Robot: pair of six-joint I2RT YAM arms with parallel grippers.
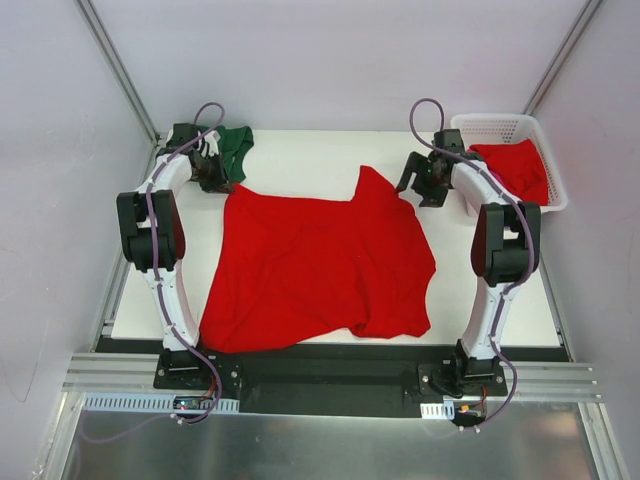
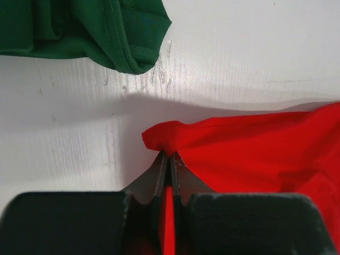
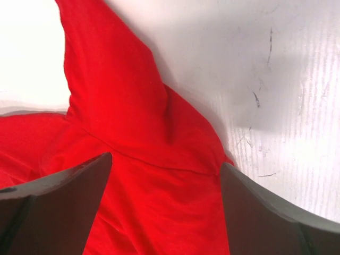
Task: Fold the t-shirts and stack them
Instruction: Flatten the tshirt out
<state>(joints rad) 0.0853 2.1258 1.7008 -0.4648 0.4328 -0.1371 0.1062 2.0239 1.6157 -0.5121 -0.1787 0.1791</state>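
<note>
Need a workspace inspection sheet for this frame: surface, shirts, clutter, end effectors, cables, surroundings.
Surface: white table, lightly scuffed, middle covered by cloth.
Job's things: big red t-shirt spread unfolded and wrinkled mid-table; green t-shirt bunched at the far left corner; second red shirt lying in the basket.
Clutter: white lattice basket at the far right.
End effectors: left end effector shut on a corner of the big red t-shirt; right end effector open over that shirt's far right part, gripping nothing.
Cables: purple cables run along both arms, looped above the wrists; no snag seen.
Surroundings: pale enclosure walls; aluminium rail at the near edge.
</note>
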